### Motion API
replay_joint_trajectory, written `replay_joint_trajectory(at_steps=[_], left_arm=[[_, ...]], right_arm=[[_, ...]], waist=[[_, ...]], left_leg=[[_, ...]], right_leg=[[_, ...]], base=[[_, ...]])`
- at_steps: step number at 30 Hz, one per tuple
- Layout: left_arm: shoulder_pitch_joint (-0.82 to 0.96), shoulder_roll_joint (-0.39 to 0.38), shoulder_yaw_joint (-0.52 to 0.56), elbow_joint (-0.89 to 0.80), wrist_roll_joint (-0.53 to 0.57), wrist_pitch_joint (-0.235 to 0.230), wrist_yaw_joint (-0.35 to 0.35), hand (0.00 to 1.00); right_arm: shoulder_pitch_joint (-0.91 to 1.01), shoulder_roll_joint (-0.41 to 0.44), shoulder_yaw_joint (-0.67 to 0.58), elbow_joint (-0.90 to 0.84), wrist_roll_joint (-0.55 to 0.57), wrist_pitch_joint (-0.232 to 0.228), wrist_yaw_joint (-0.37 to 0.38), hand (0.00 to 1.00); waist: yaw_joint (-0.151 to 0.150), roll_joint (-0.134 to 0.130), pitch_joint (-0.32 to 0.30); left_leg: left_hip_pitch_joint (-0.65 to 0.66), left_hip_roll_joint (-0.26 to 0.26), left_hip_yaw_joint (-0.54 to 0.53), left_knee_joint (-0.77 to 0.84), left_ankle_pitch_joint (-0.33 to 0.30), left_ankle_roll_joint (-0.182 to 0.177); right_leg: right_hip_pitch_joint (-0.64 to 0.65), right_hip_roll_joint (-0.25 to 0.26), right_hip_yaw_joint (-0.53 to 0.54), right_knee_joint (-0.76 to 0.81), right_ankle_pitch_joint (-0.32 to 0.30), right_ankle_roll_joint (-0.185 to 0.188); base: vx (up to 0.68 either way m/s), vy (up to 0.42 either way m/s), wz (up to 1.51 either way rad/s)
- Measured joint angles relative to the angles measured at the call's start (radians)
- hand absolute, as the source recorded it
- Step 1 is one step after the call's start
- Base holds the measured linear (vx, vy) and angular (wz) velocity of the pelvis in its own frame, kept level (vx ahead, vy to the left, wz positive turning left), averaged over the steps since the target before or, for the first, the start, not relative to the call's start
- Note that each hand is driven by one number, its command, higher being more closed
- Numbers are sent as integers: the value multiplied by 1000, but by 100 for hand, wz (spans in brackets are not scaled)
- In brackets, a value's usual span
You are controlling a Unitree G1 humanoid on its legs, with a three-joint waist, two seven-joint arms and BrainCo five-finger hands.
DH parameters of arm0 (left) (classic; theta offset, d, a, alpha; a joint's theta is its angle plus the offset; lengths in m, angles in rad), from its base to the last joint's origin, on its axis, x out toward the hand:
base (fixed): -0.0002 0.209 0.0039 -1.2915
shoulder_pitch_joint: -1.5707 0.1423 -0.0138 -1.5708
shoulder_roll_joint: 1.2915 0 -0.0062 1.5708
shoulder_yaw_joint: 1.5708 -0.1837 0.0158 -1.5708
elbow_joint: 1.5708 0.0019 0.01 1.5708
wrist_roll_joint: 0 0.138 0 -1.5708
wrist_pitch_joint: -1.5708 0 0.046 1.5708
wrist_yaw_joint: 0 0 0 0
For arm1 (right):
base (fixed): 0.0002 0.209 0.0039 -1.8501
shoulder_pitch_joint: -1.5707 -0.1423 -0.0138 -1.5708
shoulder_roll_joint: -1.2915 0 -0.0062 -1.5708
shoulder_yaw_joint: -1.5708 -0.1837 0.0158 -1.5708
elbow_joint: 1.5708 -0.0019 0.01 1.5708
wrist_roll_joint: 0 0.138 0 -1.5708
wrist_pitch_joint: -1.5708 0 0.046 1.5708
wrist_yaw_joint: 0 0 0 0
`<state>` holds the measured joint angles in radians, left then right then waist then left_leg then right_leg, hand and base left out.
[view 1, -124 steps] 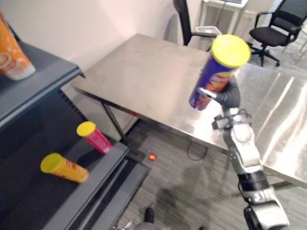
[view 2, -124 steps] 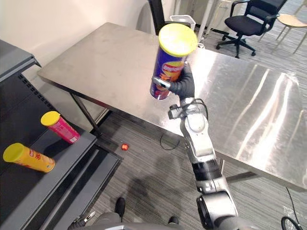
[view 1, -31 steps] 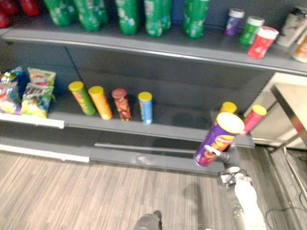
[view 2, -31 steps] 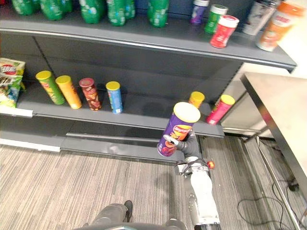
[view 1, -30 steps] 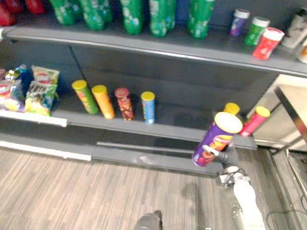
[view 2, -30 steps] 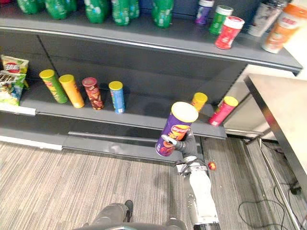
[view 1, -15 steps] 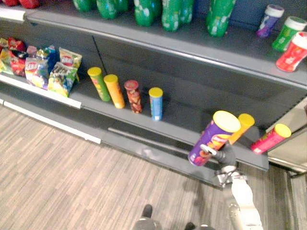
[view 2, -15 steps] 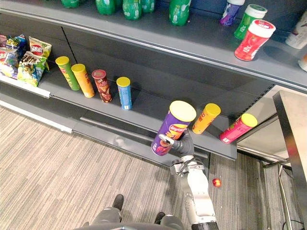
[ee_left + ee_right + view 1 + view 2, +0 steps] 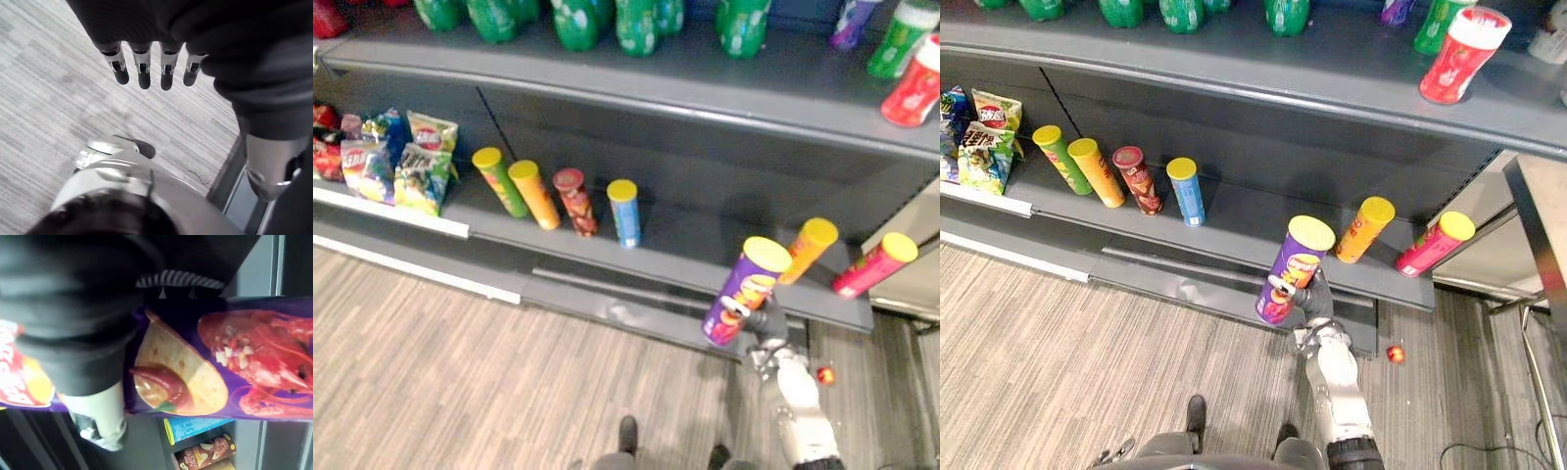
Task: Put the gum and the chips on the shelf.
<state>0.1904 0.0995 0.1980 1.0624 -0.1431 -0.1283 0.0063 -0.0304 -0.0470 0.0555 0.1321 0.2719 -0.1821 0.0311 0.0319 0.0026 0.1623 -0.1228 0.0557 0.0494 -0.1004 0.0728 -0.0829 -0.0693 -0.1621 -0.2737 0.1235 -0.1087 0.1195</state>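
Observation:
A purple chips can (image 9: 745, 292) with a yellow lid is tilted in front of the lower shelf's (image 9: 677, 257) front edge. My right hand (image 9: 767, 320) is shut round the can's lower half. In the right wrist view the can's printed side (image 9: 244, 362) lies across the palm, with the thumb (image 9: 100, 418) wrapped over it. An orange can (image 9: 808, 250) stands on the shelf just behind and right of the purple can's lid. My left hand (image 9: 146, 68) hangs over the wood-pattern floor with its fingers straight and nothing in it.
A pink can (image 9: 874, 264) stands at the lower shelf's right end. Several upright cans (image 9: 573, 201) stand mid-shelf, with chip bags (image 9: 401, 157) at the left. Green bottles (image 9: 636, 20) and cups (image 9: 1457, 54) fill the upper shelf. A small red ball (image 9: 1395, 353) lies on the floor.
The camera has turned from the steel table to the shelves and keeps shifting. The purple can stays in my right hand and now sits lower, close to the lower shelf's edge.

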Motion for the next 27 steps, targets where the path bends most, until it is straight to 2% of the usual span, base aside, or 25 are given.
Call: replay_joint_trajectory(at_steps=[5,6,10,12,15,20,21,23,27], left_arm=[[-53,3,-57,-61,-3,-16,20,0],[-61,2,-84,-87,-8,-22,24,0],[-91,1,-160,-173,-12,-40,30,0],[-93,5,-199,-219,-13,-52,29,0],[-95,16,-235,-265,-53,-59,30,0],[-117,18,-294,-323,-114,-67,32,0],[-129,16,-320,-339,-128,-68,32,0],[-129,12,-349,-362,-132,-72,32,0],[-128,11,-361,-378,-150,-74,34,0]], right_arm=[[-188,-20,-51,47,-45,4,-74,100],[-242,-24,-70,51,-76,2,-104,100],[-436,-57,-128,152,-143,1,-184,100],[-558,-79,-148,246,-187,4,-232,100],[-665,-102,-176,307,-194,8,-273,100],[-831,-155,-233,414,-194,23,-323,100],[-880,-182,-245,447,-196,31,-351,100],[-932,-215,-262,479,-199,42,-387,100],[-994,-243,-292,563,-233,47,-437,100]], waist=[[15,29,83],[23,42,101],[53,85,170],[63,99,208],[77,108,248],[98,133,277],[111,143,288],[111,162,300],[122,169,305]], left_leg=[[-44,-13,-21,7,40,31],[-62,-19,-36,7,51,37],[-115,-34,-61,59,53,38],[-136,-40,-70,76,54,40],[-164,-43,-90,104,58,42],[-224,-48,-118,128,73,43],[-238,-47,-121,126,80,39],[-263,-44,-143,111,102,37],[-282,-40,-142,82,127,36]], right_leg=[[-38,-14,-23,21,10,1],[-54,-19,-31,30,10,1],[-88,-38,-50,72,7,2],[-112,-48,-55,113,-8,1],[-140,-58,-66,160,-25,-6],[-208,-73,-82,238,-51,-15],[-228,-75,-86,256,-54,-19],[-253,-75,-105,267,-57,-24],[-293,-73,-101,277,-57,-25]], base=[[-59,64,22],[-42,38,24],[-65,45,23],[-89,2,16],[-71,-29,16],[-65,-43,15],[-62,-53,13],[-52,-68,19],[1,-57,0]])
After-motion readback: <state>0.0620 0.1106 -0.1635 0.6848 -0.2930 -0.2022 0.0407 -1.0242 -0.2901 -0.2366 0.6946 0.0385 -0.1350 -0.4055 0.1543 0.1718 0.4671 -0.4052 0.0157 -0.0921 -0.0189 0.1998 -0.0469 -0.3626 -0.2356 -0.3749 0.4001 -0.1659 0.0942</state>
